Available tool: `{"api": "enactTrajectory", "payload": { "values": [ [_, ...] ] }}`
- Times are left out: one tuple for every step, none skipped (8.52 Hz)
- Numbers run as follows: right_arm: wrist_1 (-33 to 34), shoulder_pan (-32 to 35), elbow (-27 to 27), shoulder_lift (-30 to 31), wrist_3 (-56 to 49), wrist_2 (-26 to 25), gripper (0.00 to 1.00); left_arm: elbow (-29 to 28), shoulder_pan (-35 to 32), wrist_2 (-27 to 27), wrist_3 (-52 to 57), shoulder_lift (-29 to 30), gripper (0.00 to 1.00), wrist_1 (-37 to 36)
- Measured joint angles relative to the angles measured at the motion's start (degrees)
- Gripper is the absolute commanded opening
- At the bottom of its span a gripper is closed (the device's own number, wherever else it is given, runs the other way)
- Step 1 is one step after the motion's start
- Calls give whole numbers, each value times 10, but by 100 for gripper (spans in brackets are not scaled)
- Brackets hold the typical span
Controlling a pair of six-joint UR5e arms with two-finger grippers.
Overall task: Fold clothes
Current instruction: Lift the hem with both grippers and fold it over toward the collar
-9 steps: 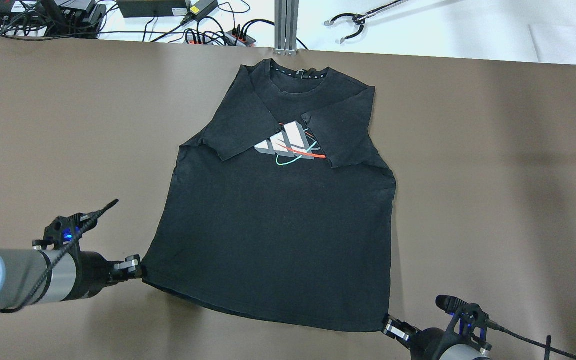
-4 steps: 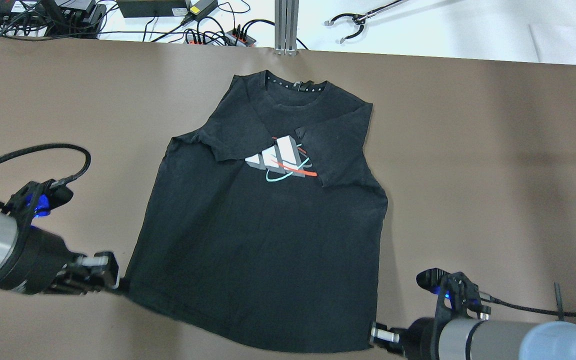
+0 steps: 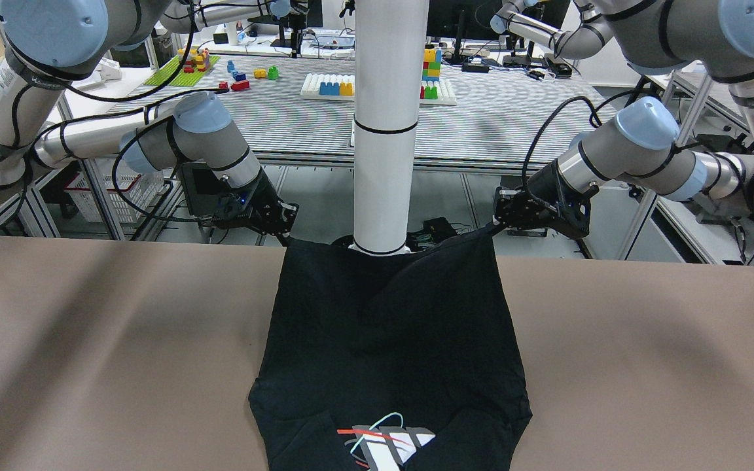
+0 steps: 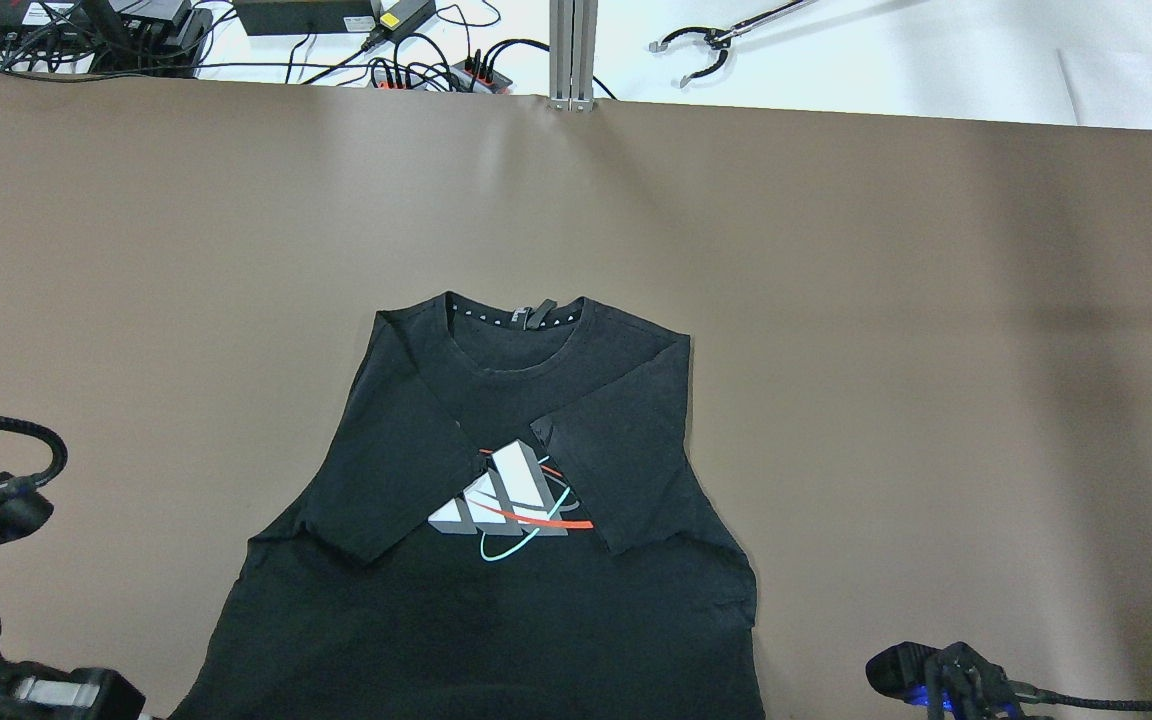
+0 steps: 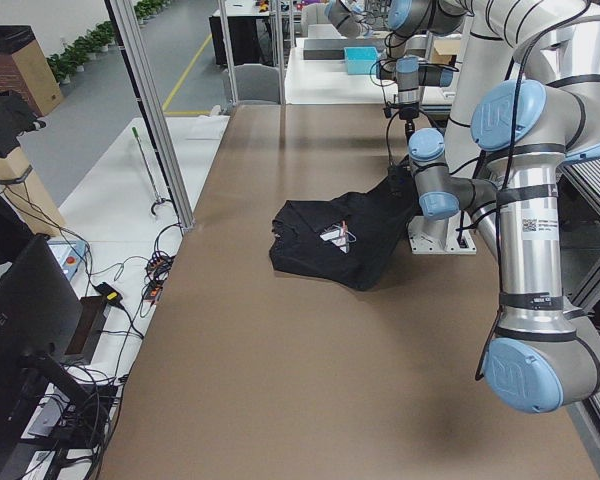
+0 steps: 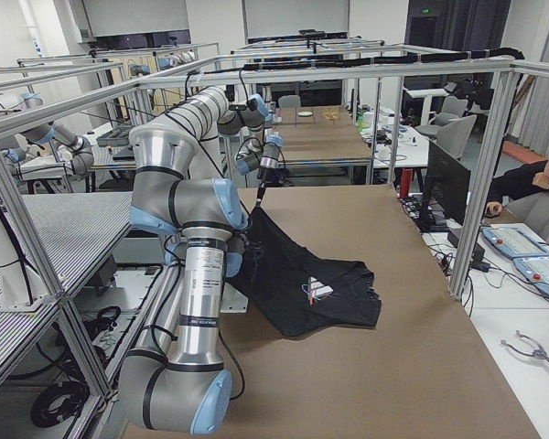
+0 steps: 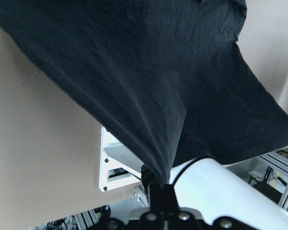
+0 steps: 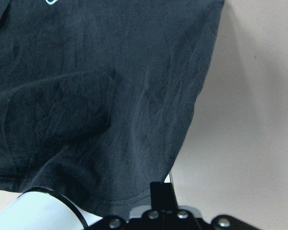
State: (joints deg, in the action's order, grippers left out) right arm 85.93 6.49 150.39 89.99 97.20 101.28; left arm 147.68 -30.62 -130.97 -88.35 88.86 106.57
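The clothes are one black T-shirt [image 4: 496, 620] with a white, red and teal chest print [image 4: 511, 500]. Both sleeves are folded in over the chest. It lies on the brown table with its collar away from me. Its hem is lifted off the near table edge against the white pillar [image 3: 387, 124]. My left gripper [image 3: 491, 227] is shut on one hem corner, and the left wrist view [image 7: 156, 181] shows the pinch. My right gripper [image 3: 283, 226] is shut on the other hem corner, also seen in the right wrist view [image 8: 159, 186]. The shirt sags between them [image 3: 390, 340].
Brown table cover [image 4: 836, 300] spreads wide on both sides and beyond the collar. Cables and power strips [image 4: 436, 70] and a grabber tool [image 4: 701, 50] lie past the far edge. The pillar's base plate [image 5: 442, 243] sits by the near edge. An operator [image 6: 540, 178] sits at the right.
Both grippers have pulled the hem back toward my base. The whole shirt has slid toward the near edge, and the hem has left the overhead view at the bottom.
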Motion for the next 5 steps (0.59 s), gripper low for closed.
{"api": "enactTrajectory", "payload": {
  "values": [
    [12, 12, 5, -1, 0, -2, 0, -28, -29, 1, 3, 9, 0, 0],
    [19, 36, -1, -3, -1, -5, 0, -75, -71, 2, 15, 35, 0, 0],
    [22, 70, -19, -10, -1, -6, 0, -129, -114, 4, 28, 64, 0, 0],
    [25, 109, -52, -32, -3, -4, 0, -173, -147, 15, 36, 90, 0, 0],
    [26, 151, -88, -60, -12, 0, 0, -203, -170, 28, 40, 106, 0, 0]
  ]
}}
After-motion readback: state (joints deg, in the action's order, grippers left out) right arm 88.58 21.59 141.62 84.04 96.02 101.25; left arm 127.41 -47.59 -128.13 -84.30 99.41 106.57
